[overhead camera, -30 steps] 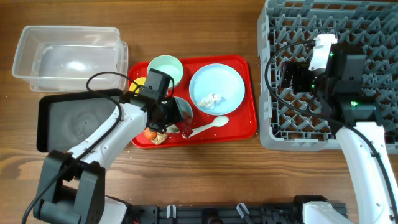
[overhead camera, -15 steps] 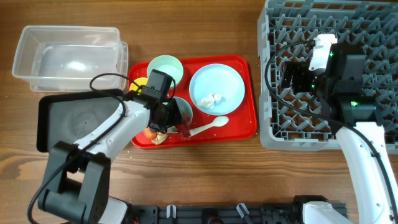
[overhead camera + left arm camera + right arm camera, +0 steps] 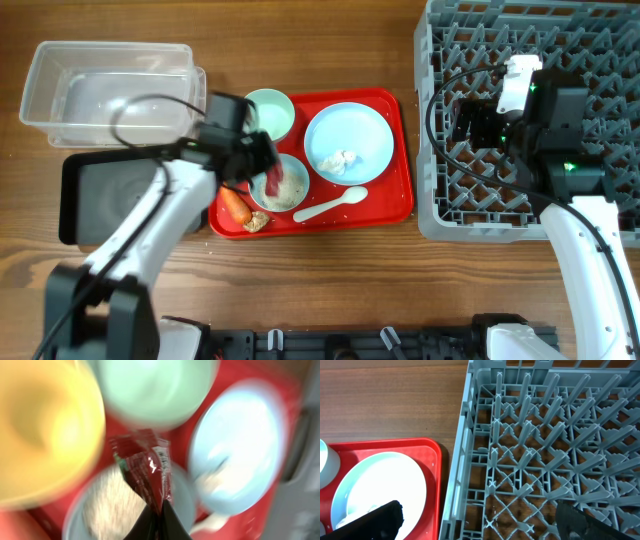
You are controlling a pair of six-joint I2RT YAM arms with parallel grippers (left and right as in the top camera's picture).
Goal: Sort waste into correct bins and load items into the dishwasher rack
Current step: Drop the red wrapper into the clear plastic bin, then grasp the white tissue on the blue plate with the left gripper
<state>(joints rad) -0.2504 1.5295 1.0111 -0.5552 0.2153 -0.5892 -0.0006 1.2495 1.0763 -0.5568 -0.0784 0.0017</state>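
The left end effector has closed and now pinches the red-and-white wrapper. The wrapper has left its spot by the spoon handle on the tray and is held over the rice bowl. The left arm has swung toward the counter's far edge, uncovering the whole carrot and more of the bowl. From overhead it now hides the yellow cup.
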